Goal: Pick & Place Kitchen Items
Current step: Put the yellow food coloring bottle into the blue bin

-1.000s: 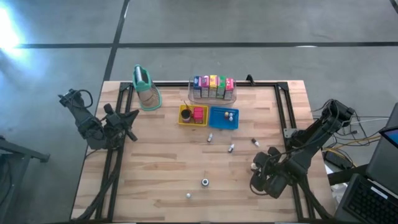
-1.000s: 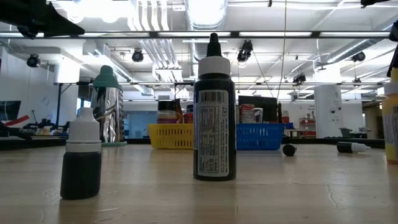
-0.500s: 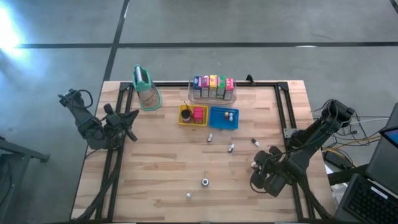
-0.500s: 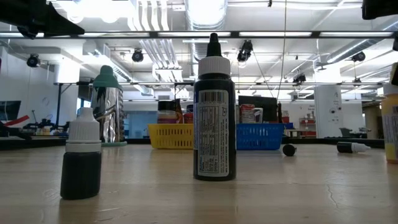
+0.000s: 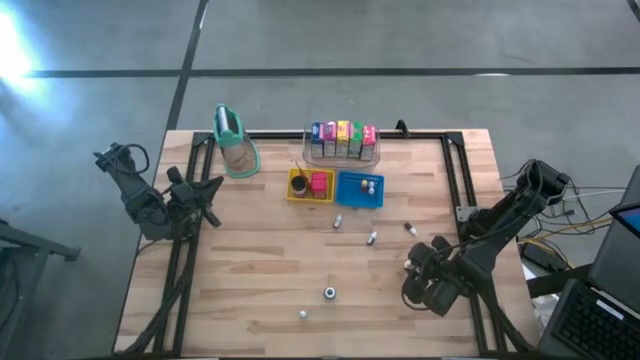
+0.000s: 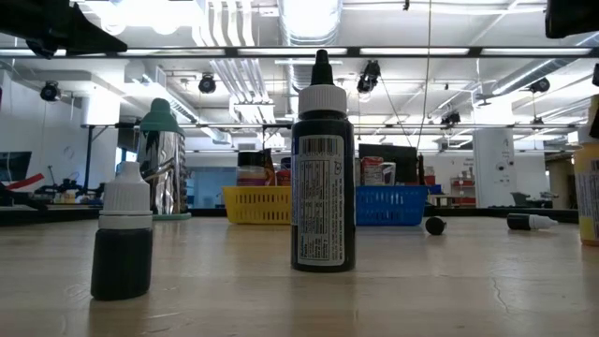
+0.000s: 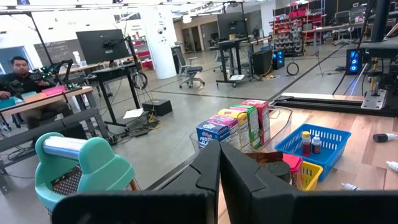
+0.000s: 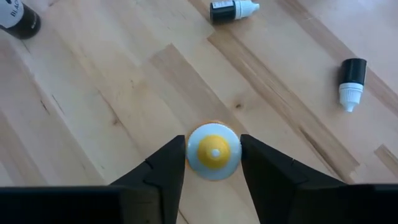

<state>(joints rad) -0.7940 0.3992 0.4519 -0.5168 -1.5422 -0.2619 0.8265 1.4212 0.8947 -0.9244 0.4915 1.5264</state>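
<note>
Down at the counter's (image 5: pixel 260 290) right edge, well away from the blue tray (image 5: pixel 360 190), the right end effector (image 8: pixel 213 163) hangs over a small bottle with a white and yellow cap (image 8: pixel 213 151). Its two fingers (image 8: pixel 165 165) stand on either side of that cap, right against it or nearly so; whether they actually press it cannot be told.

The left end effector (image 7: pixel 219 169) waits just inside the counter's left edge, far from the blue tray, its fingers pressed together with nothing between them.

Behind the blue tray a clear bin (image 5: pixel 343 155) holds a row of colourful cartons (image 5: pixel 342 139). Just beside the blue tray, on its left, sits a yellow tray (image 5: pixel 311 185) with a red block (image 5: pixel 319 182) in it. Two small bottles (image 5: pixel 370 183) stand inside the blue tray. A metal grater with a teal handle (image 5: pixel 234 140) stands farther left of the yellow tray.

In front of the blue tray, small dropper bottles lie scattered on the wood: one (image 5: pixel 338 221) near it, another (image 5: pixel 372 238) beyond that, and a third (image 5: pixel 409 228) off to the right. Two more stand well apart from the blue tray toward the counter's near edge, a taller dark bottle (image 6: pixel 323 168) and a shorter one (image 6: pixel 122 234).
</note>
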